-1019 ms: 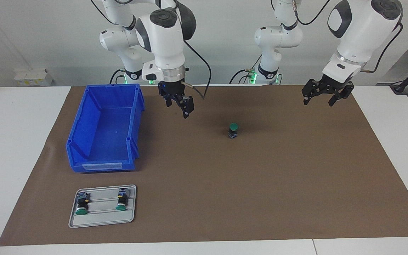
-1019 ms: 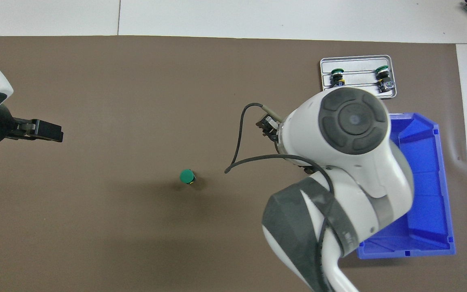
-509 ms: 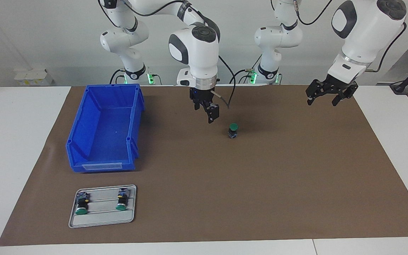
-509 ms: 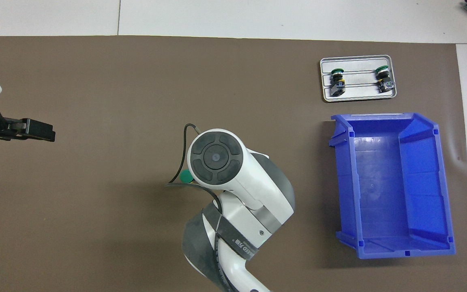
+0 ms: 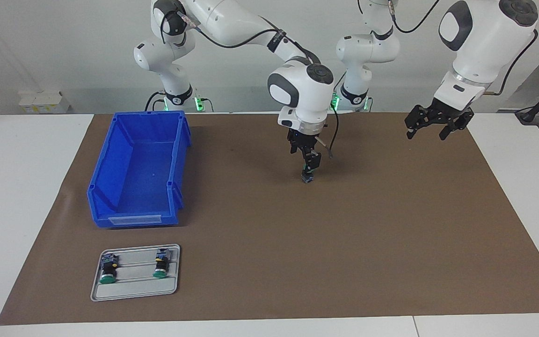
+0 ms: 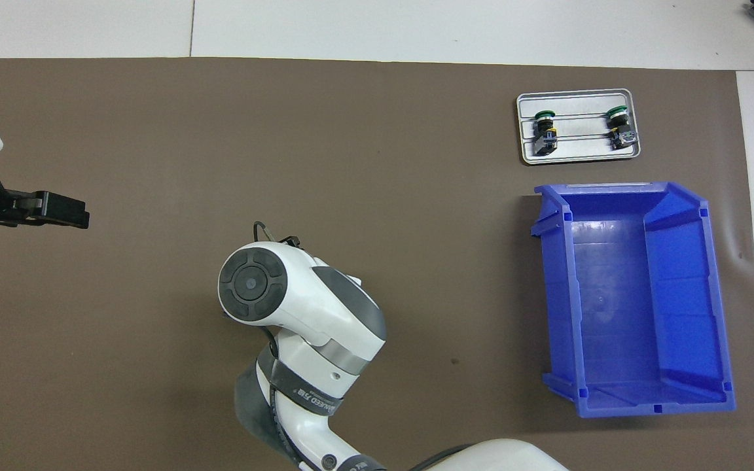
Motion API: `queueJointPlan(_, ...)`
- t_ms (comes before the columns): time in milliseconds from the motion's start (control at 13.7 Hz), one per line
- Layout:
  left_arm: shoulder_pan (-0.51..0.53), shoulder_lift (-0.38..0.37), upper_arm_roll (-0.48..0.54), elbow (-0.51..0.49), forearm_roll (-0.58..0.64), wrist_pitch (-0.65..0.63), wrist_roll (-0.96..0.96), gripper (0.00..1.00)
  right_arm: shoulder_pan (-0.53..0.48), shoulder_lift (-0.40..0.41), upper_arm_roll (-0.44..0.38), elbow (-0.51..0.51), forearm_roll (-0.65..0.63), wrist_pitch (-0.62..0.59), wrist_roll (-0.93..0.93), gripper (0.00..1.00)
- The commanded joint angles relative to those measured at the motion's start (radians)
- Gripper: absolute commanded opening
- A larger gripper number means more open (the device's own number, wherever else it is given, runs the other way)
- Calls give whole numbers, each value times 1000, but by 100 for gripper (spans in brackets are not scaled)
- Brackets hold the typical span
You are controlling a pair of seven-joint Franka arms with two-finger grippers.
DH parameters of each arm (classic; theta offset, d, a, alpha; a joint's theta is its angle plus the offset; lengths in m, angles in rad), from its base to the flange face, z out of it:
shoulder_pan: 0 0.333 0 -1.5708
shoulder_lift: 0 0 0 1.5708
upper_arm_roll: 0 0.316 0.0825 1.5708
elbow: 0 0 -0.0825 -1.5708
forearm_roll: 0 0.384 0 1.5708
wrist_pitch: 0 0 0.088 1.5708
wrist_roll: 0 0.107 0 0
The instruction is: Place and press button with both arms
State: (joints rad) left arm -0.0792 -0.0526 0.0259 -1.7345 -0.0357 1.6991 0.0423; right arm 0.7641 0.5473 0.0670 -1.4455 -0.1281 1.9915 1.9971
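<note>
The button (image 5: 307, 179) stands upright on the brown mat, near the middle of the table. Only its dark lower body shows; its cap is hidden by my right gripper (image 5: 310, 167), which hangs straight down over it, open. I cannot tell whether the fingertips touch the cap. In the overhead view the right arm's wrist (image 6: 266, 288) covers the button completely. My left gripper (image 5: 426, 133) hangs open and empty above the mat at the left arm's end of the table, well apart from the button; it also shows as the left gripper (image 6: 63, 210) in the overhead view.
An empty blue bin (image 5: 134, 219) sits toward the right arm's end of the table. Farther from the robots than the bin lies a grey tray (image 5: 134, 292) holding two similar buttons. The bin (image 6: 557, 294) and tray (image 6: 580, 152) also show from overhead.
My right arm has swung from beside the blue bin across to the button and lowered its gripper toward it. The left gripper has barely moved. The button stays in place.
</note>
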Motion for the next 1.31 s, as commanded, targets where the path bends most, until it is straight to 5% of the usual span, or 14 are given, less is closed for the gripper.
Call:
queueJointPlan(0,10,-15,-9,-14,14,2,-5,100,7,66,-3,68,-39,38,17,96)
queueJointPlan(873,10,-15,-9,-14,16,1,-5,100,14,53,1,-85,-25,217,17,84)
queueJointPlan(1091,10,-15,-9,-14,16,2,-5,100,14,53,1,-76,-27,204,15,52)
queueJointPlan(1237,10,-15,-9,-14,16,2,-5,100,14,53,2,-69,-27,199,15,17)
